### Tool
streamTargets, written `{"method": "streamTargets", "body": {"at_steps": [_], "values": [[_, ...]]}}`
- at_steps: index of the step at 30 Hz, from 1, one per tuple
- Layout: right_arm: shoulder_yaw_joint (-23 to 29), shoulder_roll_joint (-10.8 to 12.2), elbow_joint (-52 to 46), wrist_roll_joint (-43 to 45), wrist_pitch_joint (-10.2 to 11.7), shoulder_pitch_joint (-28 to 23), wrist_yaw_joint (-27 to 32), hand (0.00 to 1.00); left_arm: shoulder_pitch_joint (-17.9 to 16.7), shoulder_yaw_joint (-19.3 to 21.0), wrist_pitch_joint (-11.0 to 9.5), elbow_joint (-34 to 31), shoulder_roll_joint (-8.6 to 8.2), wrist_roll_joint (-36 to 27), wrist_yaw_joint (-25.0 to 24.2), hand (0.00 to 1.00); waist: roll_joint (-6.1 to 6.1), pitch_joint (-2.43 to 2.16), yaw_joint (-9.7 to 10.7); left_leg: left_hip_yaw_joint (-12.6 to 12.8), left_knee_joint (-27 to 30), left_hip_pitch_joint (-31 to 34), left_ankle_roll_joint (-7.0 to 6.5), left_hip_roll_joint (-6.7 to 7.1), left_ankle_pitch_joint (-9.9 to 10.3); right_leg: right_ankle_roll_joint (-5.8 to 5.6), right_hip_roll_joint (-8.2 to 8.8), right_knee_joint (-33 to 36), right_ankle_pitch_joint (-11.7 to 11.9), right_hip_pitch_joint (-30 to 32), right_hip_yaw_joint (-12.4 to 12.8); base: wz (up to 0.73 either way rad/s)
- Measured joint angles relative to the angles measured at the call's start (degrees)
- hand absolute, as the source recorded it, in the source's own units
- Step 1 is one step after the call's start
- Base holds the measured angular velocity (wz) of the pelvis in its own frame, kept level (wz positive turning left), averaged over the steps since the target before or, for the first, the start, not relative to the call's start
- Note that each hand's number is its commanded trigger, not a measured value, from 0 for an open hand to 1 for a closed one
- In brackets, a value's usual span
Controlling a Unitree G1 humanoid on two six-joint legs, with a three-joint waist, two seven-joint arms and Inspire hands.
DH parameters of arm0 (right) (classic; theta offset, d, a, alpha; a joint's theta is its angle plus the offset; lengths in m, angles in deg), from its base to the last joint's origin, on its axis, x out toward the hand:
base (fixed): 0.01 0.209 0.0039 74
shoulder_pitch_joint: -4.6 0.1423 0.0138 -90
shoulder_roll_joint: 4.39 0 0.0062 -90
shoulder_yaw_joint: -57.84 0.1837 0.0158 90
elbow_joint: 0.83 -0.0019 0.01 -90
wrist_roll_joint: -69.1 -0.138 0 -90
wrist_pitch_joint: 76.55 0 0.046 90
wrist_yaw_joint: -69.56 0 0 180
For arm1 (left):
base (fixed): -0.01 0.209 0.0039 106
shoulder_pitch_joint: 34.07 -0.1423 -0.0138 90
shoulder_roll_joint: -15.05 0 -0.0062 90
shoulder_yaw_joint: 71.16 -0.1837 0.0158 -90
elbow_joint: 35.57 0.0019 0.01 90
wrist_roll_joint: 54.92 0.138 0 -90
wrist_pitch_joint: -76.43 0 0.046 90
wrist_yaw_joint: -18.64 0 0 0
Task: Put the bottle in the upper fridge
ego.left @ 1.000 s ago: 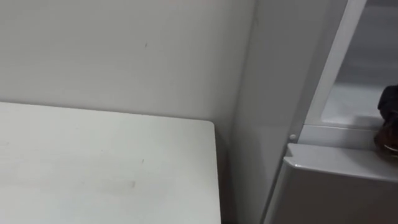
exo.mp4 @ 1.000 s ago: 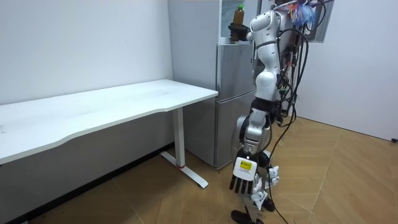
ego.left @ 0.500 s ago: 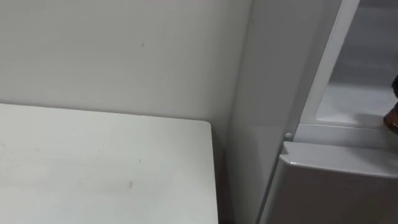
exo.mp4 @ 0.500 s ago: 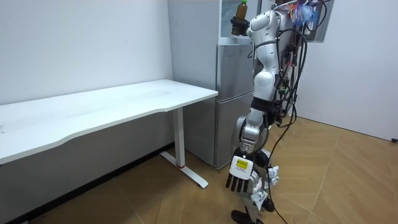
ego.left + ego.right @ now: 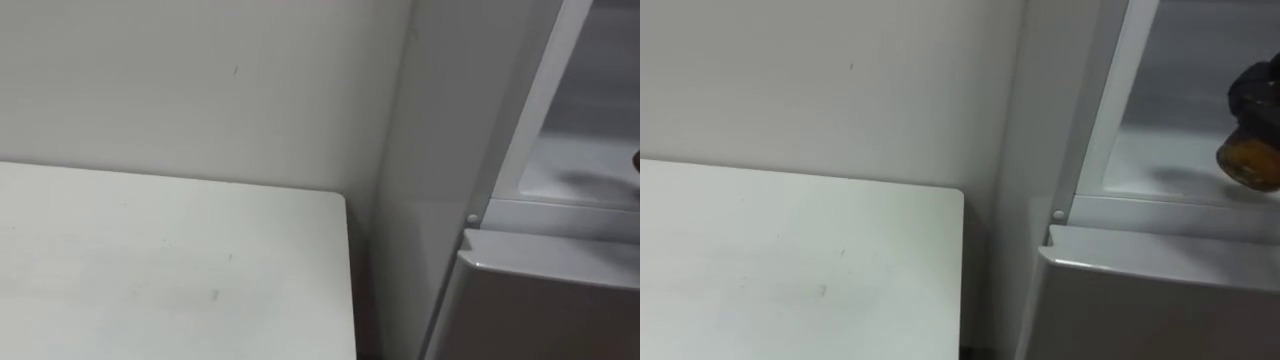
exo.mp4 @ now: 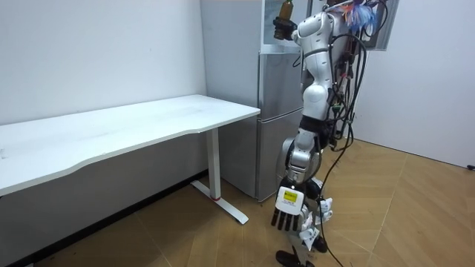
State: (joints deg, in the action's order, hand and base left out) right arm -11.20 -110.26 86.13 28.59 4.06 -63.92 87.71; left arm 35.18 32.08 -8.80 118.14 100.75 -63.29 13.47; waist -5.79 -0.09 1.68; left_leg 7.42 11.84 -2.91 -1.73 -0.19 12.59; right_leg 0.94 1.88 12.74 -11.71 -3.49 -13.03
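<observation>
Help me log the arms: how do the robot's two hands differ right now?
The right hand is raised at the upper fridge; the left hand hangs low near the floor. The right hand is curled round the bottle; the left hand's fingers are straight, holding nothing. The right hand is dark; the left has a white back and dark fingers.

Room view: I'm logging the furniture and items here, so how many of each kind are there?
White rectangular table: 1
Grey metal fridge: 1
Amber-brown bottle, in the right hand: 1
Total: 3
</observation>
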Motion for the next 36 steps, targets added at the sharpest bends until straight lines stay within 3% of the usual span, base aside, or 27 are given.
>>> {"method": "streamTargets", "body": {"at_steps": [5, 10, 16, 20, 23, 26, 32, 36], "values": [[-2.1, 0.0, 5.1, -2.3, -0.9, 1.4, -3.0, 1.00, 0.7, 0.0, 1.1, -1.6, 0.06, 0.0, 0.0, 0.00, -0.03, 0.03, -0.1, 0.0, 0.0, 0.1, 0.00, 0.02, 0.0, 0.00, -0.10, 0.0, 0.0, 0.2, 0.0, 0.00], [-2.6, 0.0, 9.9, -4.4, -0.5, 4.6, -6.4, 1.00, 0.9, -0.2, 1.3, -1.9, 0.09, 0.1, -0.4, 0.00, -0.18, 0.10, -0.5, -0.1, 0.0, 0.3, 0.00, 0.01, 0.0, 0.01, -0.19, -0.1, 0.0, 0.2, 0.1, -0.01], [-3.7, -1.0, 14.9, -7.8, 0.2, 6.7, -10.9, 1.00, 0.7, -0.1, 3.1, -1.9, 0.43, 0.4, -0.5, 0.00, -0.32, -0.01, -1.0, -0.7, 0.1, 0.1, 0.00, 0.03, 0.0, 0.01, 0.00, -0.2, 0.0, 0.1, -0.9, 0.04], [-5.9, -4.9, 22.4, -6.7, 0.7, 9.0, -12.3, 1.00, 0.7, 0.0, 4.9, -2.8, 0.88, 0.6, 0.2, 0.00, -0.22, 0.03, -3.4, -1.4, 0.5, 0.1, 0.03, -0.01, 0.0, 0.01, 0.04, -0.2, 0.0, -0.6, -1.3, 0.06], [-8.2, -6.6, 27.0, -5.1, 1.0, 10.9, -13.3, 1.00, 0.7, -0.1, 6.1, -3.5, 0.88, 0.4, 1.0, 0.00, -0.27, 0.02, -3.9, -1.9, 0.8, 0.2, 0.07, -0.01, 0.0, 0.04, 0.01, -0.2, 0.0, -1.0, -1.5, 0.09], [-8.9, -6.7, 28.5, -3.4, 1.4, 11.3, -13.9, 1.00, 0.7, -0.2, 6.5, -3.5, 0.88, 0.4, 1.2, 0.00, -0.34, 0.00, -4.4, -2.5, 0.9, 0.0, 0.13, 0.00, 0.1, 0.04, 0.01, -0.3, 0.0, -1.6, -2.1, 0.11], [-9.6, -6.7, 33.3, 5.2, 3.8, 11.3, -15.1, 1.00, -0.5, 0.1, 6.7, -3.3, 0.83, -0.1, 1.2, 0.00, -0.95, -0.08, -8.0, -3.0, 1.8, -0.1, 0.29, -0.19, 0.3, 0.52, 0.03, -1.2, 0.4, -2.6, -3.6, 0.02], [-10.5, -6.8, 36.9, 7.0, 5.0, 12.3, -14.5, 1.00, -1.7, 0.1, 6.8, -3.1, 0.87, -1.1, 1.1, 0.00, -1.29, -0.25, -9.2, -3.5, 2.3, 0.0, 0.36, -0.22, 0.3, 0.58, -0.01, -2.3, 0.4, -3.0, -4.4, 0.09]]}}
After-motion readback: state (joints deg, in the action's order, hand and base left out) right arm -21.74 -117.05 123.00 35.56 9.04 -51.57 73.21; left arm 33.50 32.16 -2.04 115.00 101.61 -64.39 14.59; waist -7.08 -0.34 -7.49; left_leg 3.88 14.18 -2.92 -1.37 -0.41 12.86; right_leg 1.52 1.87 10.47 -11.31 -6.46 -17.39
